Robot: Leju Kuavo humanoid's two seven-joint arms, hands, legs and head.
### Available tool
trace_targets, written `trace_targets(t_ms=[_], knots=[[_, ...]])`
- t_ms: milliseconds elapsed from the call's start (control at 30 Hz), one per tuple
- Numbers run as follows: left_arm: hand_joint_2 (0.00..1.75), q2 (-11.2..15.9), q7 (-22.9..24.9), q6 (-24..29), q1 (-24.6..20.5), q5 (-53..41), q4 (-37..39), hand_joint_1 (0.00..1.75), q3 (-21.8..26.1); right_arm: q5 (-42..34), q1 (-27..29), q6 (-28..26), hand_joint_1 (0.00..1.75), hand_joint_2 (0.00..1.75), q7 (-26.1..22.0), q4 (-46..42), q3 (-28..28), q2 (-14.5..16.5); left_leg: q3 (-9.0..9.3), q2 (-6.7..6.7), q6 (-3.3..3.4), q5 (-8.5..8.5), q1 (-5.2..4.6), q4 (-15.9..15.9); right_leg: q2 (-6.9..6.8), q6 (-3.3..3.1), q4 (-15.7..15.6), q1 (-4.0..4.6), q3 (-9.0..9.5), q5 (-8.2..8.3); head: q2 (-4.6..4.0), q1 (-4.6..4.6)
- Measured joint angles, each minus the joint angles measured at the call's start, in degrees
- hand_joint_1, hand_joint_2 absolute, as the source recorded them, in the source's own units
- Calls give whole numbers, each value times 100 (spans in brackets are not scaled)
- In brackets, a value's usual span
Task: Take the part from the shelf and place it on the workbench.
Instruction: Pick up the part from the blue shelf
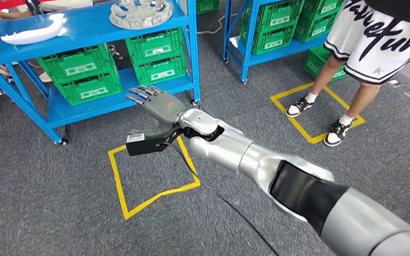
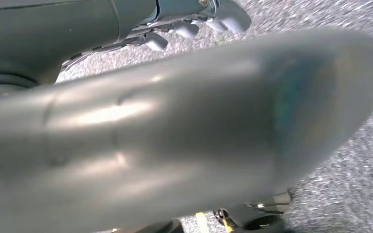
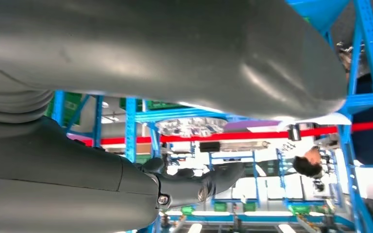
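Overhead, white part lies lengthwise along shelf; right hand empty, fingers spread.

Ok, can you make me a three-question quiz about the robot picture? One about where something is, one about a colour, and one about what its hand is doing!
1. Where is the round silver part?
A. On the top level of the blue shelf
B. On the carpet
C. In the robot's hand

2. What colour are the crates on the shelf?
A. Red
B. Green
C. Yellow

3. What is the right hand doing?
A. Gripping a crate
B. Holding the white part
C. Open, holding nothing

Answers:
1. A, the silver part lies on the shelf's top board, beside the white part.
2. B, every crate under that board is bright green.
3. C, the head view shows its fingers stretched apart in the air in front of the shelf, with nothing between them.
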Motion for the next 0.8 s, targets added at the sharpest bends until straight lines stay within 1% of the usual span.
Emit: trace_targets(t_ms=[33, 67, 100, 133, 167, 200, 233, 267, 333, 367, 400, 433, 467, 500, 533, 567, 600, 633, 667, 700, 733, 767, 800], knots=[[0, -1, 7, 0, 18, 1, 6, 0, 0, -3, 2, 3, 0, 0, -2, 5, 55, 1, -324, -5, -24, -14, 20, 364, 8, -4, -6, -2, 75, -65, 0, 2], [0, -2, 10, 0, 44, 3, 10, 0, 1, -9, 8, 5, 0, 0, -5, 14, 105, 1, -587, -7, -41, 74, 37, 561, 19, -2, -9, -7, 158, -137, 0, 1], [0, -3, 14, 0, 73, 5, 15, 0, 1, -25, 13, 5, 0, 0, -13, 25, 145, 1, -757, -7, -52, 283, 50, 555, 32, 8, -9, -15, 254, -213, 0, 1], [0, -3, 14, 0, 97, 7, 19, 0, 2, -42, 14, 3, 0, 0, -19, 36, 175, 1, -816, -7, -58, 600, 60, 335, 44, 25, -9, -28, 357, -291, 0, 2], [0, -3, 10, 0, 116, 9, 22, 0, 2, -64, 13, -3, 0, 0, -26, 47, 206, 3, -806, -7, -59, 963, 66, -22, 51, 51, -10, -42, 468, -376, 0, 1], [0, -8, 6, 0, 132, 10, 34, 0, 3, -86, 12, -14, 0, 0, -28, 63, 235, 5, -749, -15, -54, 1228, 56, -319, 60, 88, -20, -46, 554, -455, 0, -18], [0, -11, -2, 2, 136, 10, 45, 0, 5, -99, 10, -29, 0, 0, -26, 79, 267, 14, -659, -24, -29, 1349, 45, -587, 68, 128, -35, -44, 614, -517, 0, -45], [0, -16, -8, 2, 131, 10, 55, 0, 7, -110, 9, -44, 0, 0, -25, 95, 300, 23, -589, -34, 17, 1341, 33, -744, 75, 169, -59, -37, 648, -556, 0, -67], [0, -22, -16, 5, 116, 12, 60, 0, 13, -116, 7, -65, 0, 0, -22, 118, 352, 34, -474, -51, 140, 1165, 25, -882, 82, 243, -64, -25, 669, -536, 0, -76], [0, -24, -16, 6, 116, 13, 57, 0, 18, -117, 7, -72, 0, 0, -22, 124, 366, 34, -430, -59, 198, 1119, 34, -923, 74, 272, 20, -27, 634, -490, 0, -53], [0, -25, -16, 8, 122, 14, 55, 0, 25, -118, 4, -78, 0, 0, -22, 130, 378, 33, -362, -66, 245, 1083, 44, -971, 62, 296, 216, -28, 537, -431, 0, -33], [0, -27, -17, 8, 123, 14, 54, 0, 32, -120, 2, -84, 0, 0, -22, 136, 387, 34, -277, -74, 284, 1047, 54, -1018, 50, 310, 499, -27, 362, -399, 0, -20], [0, -30, -19, 9, 125, 14, 53, 0, 38, -122, 7, -90, 0, 0, -22, 146, 399, 34, -189, -78, 311, 1003, 60, -1065, 37, 319, 844, -24, 117, -421, 0, -4], [0, -35, -21, 8, 126, 13, 54, 0, 42, -128, 20, -97, 0, 0, -20, 159, 416, 32, -101, -82, 329, 952, 59, -1099, 32, 324, 1179, -16, -150, -516, 0, 2], [0, -40, -21, 8, 132, 13, 54, 0, 44, -137, 41, -109, 0, 0, -18, 173, 436, 27, -11, -87, 337, 893, 58, -1121, 30, 326, 1425, -9, -403, -656, 0, 8], [0, -44, -20, 7, 143, 13, 55, 0, 45, -149, 61, -127, 0, 0, -15, 185, 456, 16, 88, -93, 340, 822, 57, -1135, 30, 324, 1547, -2, -611, -788, 0, 11], [0, -46, -17, 7, 153, 13, 55, 0, 47, -162, 78, -149, 0, 0, -13, 194, 474, 2, 200, -102, 339, 744, 56, -1141, 29, 315, 1511, 3, -747, -848, 0, 14], [0, -48, -15, 7, 161, 13, 55, 0, 50, -172, 90, -174, 0, 0, -12, 199, 490, -19, 321, -110, 334, 654, 56, -1143, 27, 301, 1318, 7, -813, -773, 0, 17], [0, -52, -15, 7, 167, 13, 55, 0, 53, -177, 102, -196, 0, 0, -11, 203, 502, -42, 444, -115, 325, 558, 55, -1144, 20, 281, 1001, 10, -820, -532, 0, 18], [0, -57, -17, 7, 177, 13, 62, 0, 59, -180, 119, -212, 0, 0, -12, 214, 514, -67, 544, -116, 310, 458, 53, -1144, -1, 255, 615, 18, -813, -88, 0, 11], [0, -64, -24, 7, 181, 14, 68, 0, 68, -185, 132, -223, 0, 0, -8, 229, 529, -94, 626, -124, 282, 368, 49, -1151, -23, 232, 313, 38, -798, 279, 0, -3], [0, -69, -31, 5, 179, 14, 73, 0, 76, -192, 144, -226, 0, 0, -2, 240, 542, -115, 680, -126, 245, 291, 44, -1171, -31, 206, 118, 63, -779, 565, 0, -13], [0, -72, -38, 3, 179, 14, 75, 0, 84, -203, 144, -228, 0, 0, 5, 248, 553, -133, 740, -126, 202, 251, 39, -1178, -27, 179, 21, 80, -762, 693, 0, -21]])
